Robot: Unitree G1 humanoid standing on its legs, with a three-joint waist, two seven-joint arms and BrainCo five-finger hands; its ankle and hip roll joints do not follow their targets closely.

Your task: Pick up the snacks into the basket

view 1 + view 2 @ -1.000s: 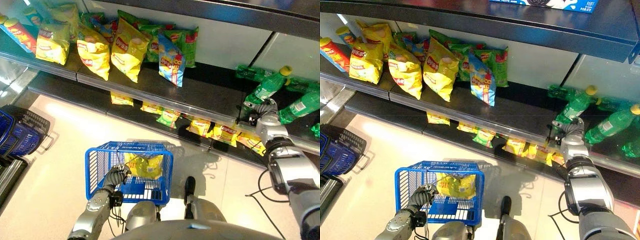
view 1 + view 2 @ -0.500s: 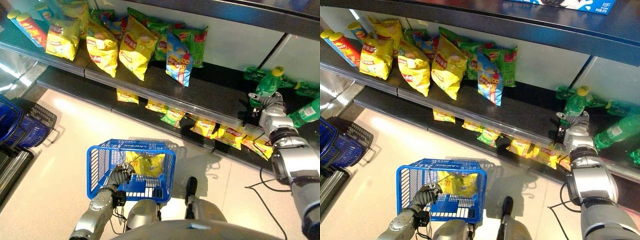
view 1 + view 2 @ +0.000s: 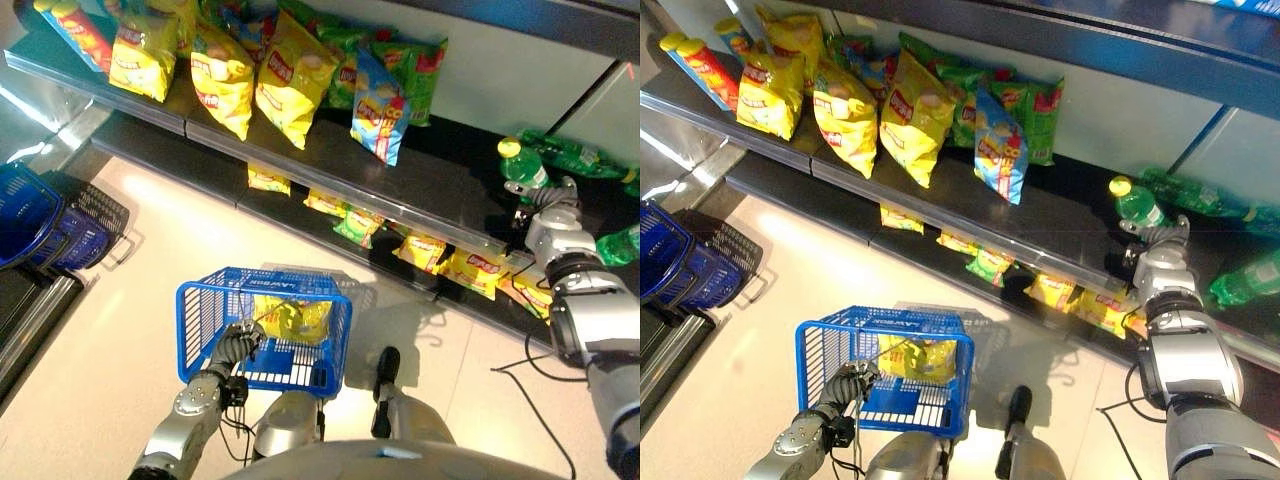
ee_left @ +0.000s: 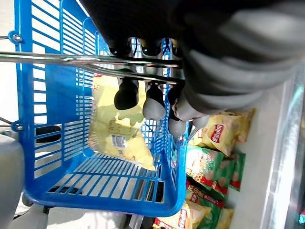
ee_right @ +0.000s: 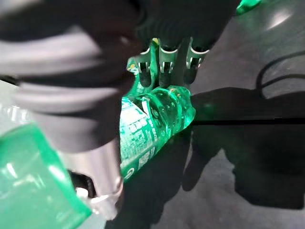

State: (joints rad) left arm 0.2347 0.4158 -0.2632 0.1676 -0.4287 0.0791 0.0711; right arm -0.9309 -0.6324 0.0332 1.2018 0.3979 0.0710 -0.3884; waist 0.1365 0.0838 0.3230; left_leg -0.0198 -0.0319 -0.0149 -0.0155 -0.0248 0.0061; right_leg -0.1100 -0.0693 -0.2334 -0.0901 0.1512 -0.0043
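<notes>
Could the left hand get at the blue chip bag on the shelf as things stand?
Probably not: the left hand is curled round the blue basket's handle, low over the floor, and the blue chip bag stands apart up on the shelf.

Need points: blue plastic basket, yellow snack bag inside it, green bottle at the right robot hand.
Blue plastic wire-handled basket (image 3: 200,318): left eye view, on its left side wall.
Yellow snack bag in the basket (image 3: 292,318): left eye view, on the bag's middle.
Green plastic bottle with yellow cap (image 3: 1136,207): right eye view, on its shoulder below the cap.
</notes>
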